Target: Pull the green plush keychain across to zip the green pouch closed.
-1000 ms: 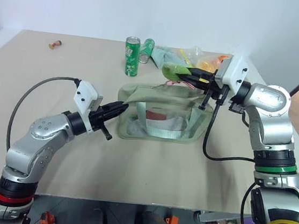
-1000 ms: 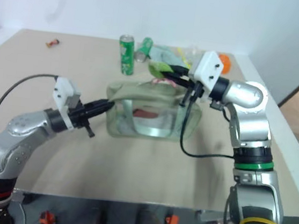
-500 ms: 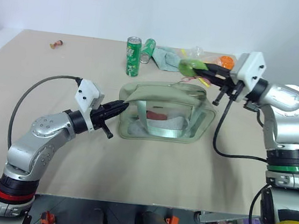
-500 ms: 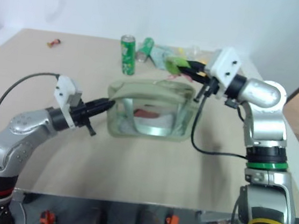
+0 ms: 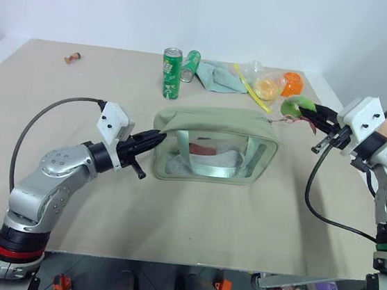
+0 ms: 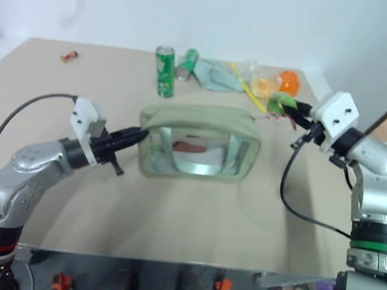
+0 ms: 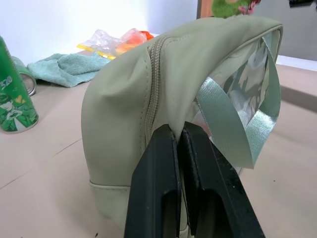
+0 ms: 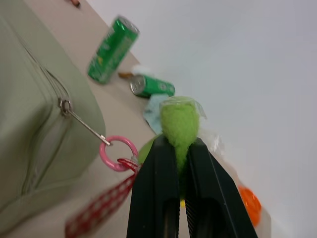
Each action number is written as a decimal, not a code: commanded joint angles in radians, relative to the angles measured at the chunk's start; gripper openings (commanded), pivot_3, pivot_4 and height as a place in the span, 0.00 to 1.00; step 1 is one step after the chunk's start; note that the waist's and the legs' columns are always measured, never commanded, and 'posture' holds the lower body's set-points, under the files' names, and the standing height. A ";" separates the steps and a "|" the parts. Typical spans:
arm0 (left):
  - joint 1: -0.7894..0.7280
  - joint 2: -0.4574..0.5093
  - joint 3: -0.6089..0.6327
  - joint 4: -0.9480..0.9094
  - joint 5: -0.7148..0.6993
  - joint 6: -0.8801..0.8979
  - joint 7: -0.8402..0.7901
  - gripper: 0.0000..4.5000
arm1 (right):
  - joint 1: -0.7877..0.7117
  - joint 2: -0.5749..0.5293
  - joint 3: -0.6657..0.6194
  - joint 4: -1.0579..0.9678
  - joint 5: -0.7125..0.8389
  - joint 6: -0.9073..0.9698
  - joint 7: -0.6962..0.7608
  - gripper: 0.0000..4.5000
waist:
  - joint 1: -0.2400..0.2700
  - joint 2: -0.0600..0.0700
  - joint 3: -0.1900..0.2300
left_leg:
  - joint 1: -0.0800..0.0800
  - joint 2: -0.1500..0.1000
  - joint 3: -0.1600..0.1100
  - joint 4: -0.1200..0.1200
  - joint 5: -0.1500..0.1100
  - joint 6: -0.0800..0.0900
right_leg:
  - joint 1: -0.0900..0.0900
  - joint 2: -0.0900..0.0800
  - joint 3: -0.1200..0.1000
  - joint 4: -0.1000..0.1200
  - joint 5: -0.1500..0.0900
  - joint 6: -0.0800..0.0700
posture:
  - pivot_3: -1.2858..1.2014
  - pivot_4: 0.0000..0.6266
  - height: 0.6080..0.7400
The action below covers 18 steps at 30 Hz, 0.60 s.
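Note:
The green pouch (image 5: 213, 125) stands in the middle of the table, its zipper (image 7: 152, 79) running along the top. My left gripper (image 5: 156, 139) is shut on the fabric at the pouch's left end (image 7: 124, 129). Just past the pouch's right end, my right gripper (image 5: 309, 113) is shut on the green plush keychain (image 8: 179, 118). From the keychain a pink ring (image 8: 119, 152) and a thin metal link lead to the zipper pull (image 8: 64, 105), which sits at the pouch's right end. The link is drawn taut.
Behind the pouch stand an upright green can (image 5: 170, 72), a lying can (image 5: 191, 64), a teal cloth (image 5: 218, 78), a yellow-green stick (image 5: 245, 88) and a clear bag with orange items (image 5: 269, 86). The table's right edge (image 5: 355, 198) lies below my right arm.
My right gripper has carried the keychain to the right, from above the pouch's middle to past its right end, and the pouch top has drawn shut behind it. The left gripper has kept still.

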 commanded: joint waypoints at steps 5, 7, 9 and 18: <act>-0.006 0.016 0.006 -0.006 0.013 -0.003 -0.004 0.00 | 0.120 -0.048 -0.081 0.005 -0.083 -0.027 -0.165 0.00 | 0.000 0.000 0.000 | 0.000 -0.001 0.000 0.000 0.000 0.000 | 0.000 -0.001 0.000 0.000 0.000 0.001 | 0.52 0.24 1.00; -0.007 0.014 0.006 -0.007 0.013 -0.003 -0.004 0.00 | 0.153 -0.026 -0.073 -0.019 -0.081 -0.019 -0.188 0.00 | 0.000 0.000 0.000 | 0.000 -0.001 0.000 0.000 0.000 0.000 | 0.000 -0.001 0.000 0.000 0.000 0.001 | 0.52 0.24 1.00; -0.009 0.013 0.005 -0.007 0.015 -0.004 -0.004 0.00 | 0.197 0.004 -0.052 -0.046 -0.087 -0.005 -0.212 0.00 | 0.000 0.000 0.000 | 0.000 -0.001 0.000 0.000 0.000 0.000 | 0.000 -0.001 0.001 0.000 0.000 0.001 | 0.52 0.24 1.00; -0.012 -0.004 -0.004 -0.013 0.024 -0.005 0.006 0.00 | 0.346 0.158 0.068 -0.145 -0.132 0.028 -0.247 0.00 | -0.001 0.001 0.000 | 0.003 0.000 0.000 0.000 0.000 0.000 | 0.001 0.000 0.001 0.001 0.000 0.001 | 0.52 0.24 1.00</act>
